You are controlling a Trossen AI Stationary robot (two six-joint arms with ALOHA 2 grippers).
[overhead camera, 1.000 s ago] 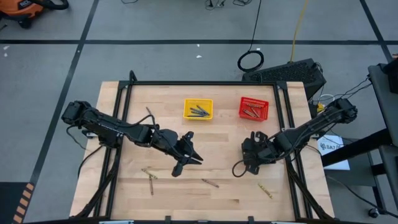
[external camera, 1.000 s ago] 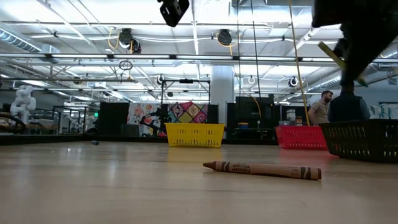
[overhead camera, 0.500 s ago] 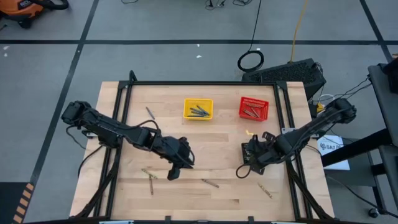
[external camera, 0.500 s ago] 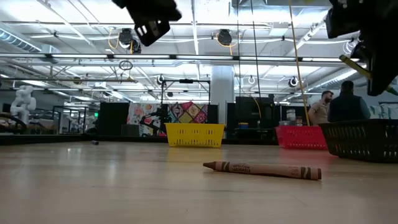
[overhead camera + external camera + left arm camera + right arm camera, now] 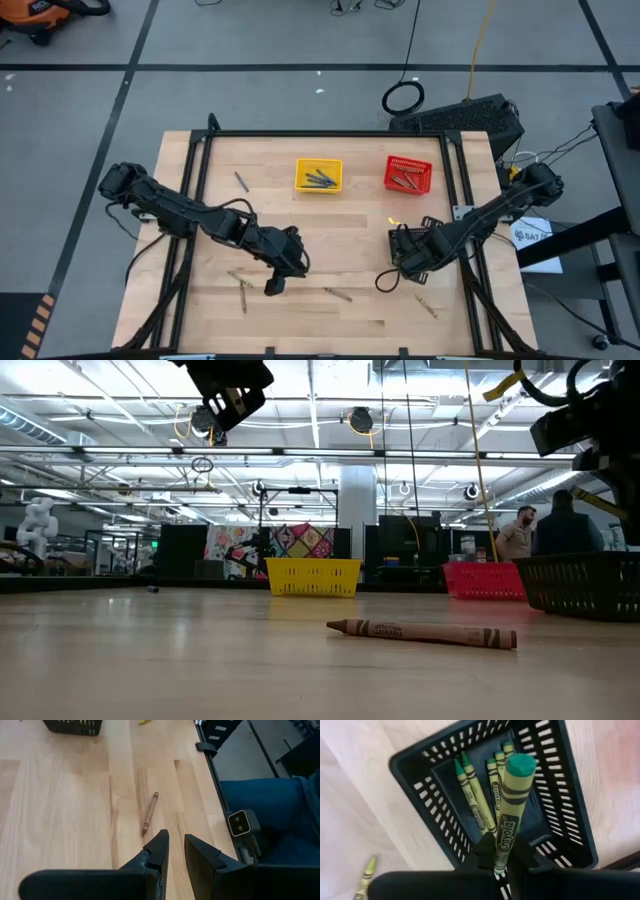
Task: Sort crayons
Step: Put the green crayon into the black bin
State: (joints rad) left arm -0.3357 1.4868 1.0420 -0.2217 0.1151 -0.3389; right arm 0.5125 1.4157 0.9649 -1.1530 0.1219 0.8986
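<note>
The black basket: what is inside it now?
In the black basket, about four green crayons lie on the bottom. The right gripper holds one more green crayon above it, covering part of the floor, so more may lie hidden.

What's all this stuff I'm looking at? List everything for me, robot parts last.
Table: one, pale wood, under everything.
Yellow basket: one, far middle of the table, several dark crayons inside.
Red basket: one, right of the yellow basket, several crayons inside.
Black basket: one, right side of the table, several green crayons inside.
Loose crayons: six on the table; one grey, two olive, one brown, two yellow.
Cable coil: one, black, on the floor beyond the table.
People: two, in the room behind.
Left gripper: one, dark, open, left of the brown crayon.
Right gripper: one, dark, over the black basket, shut on a green crayon.
</note>
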